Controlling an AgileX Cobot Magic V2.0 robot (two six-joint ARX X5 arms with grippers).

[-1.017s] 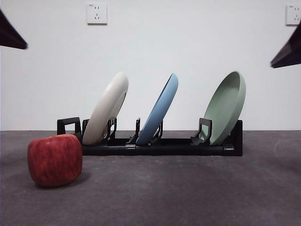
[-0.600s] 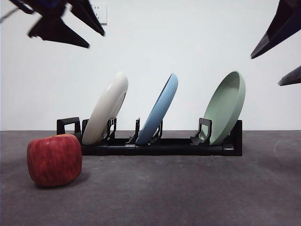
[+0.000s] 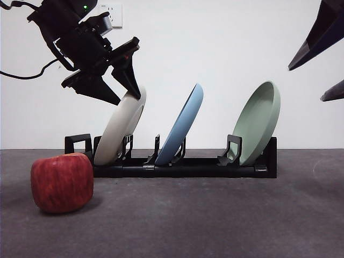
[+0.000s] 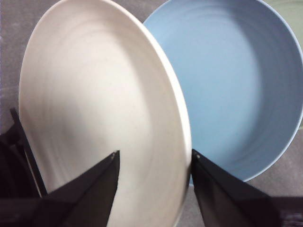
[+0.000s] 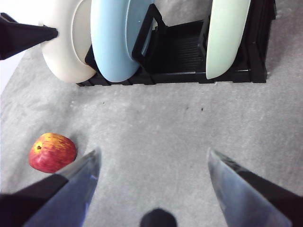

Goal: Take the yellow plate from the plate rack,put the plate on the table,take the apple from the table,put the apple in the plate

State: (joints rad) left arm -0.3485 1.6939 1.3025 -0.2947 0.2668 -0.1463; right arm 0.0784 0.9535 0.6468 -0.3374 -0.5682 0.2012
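- Two black jaws of the left gripper [image 4: 154, 158] stand wide apart, one on each side of the top rim of the yellow plate [image 4: 102, 109]; whether either jaw touches the rim cannot be told.
- From the front, that same left gripper [image 3: 124, 88] hangs at the plate's upper edge, its arm reaching in from the upper left with a cable trailing behind it.
- Cream in colour, the yellow plate [image 3: 121, 124] leans to the right in the leftmost filled slot of the plate rack [image 3: 185, 166].
- Next along the rack to the right, the light blue plate [image 3: 184, 124] leans the same way, and the sage green plate [image 3: 258, 122] stands at the right end.
- One empty upright holder shows at the rack's left end.
- High at the right, the right gripper [image 5: 154, 163] has its jaws spread wide with nothing between them, well above the table [image 5: 189, 132]; it shows only as dark tips at the right edge of the front view.
- Nearer than the rack and to its left, the apple [image 3: 62, 183] rests on the table [image 3: 215, 220], apart from both grippers.
- On the white wall behind, one socket [image 3: 115, 15] sits partly hidden by the left arm.
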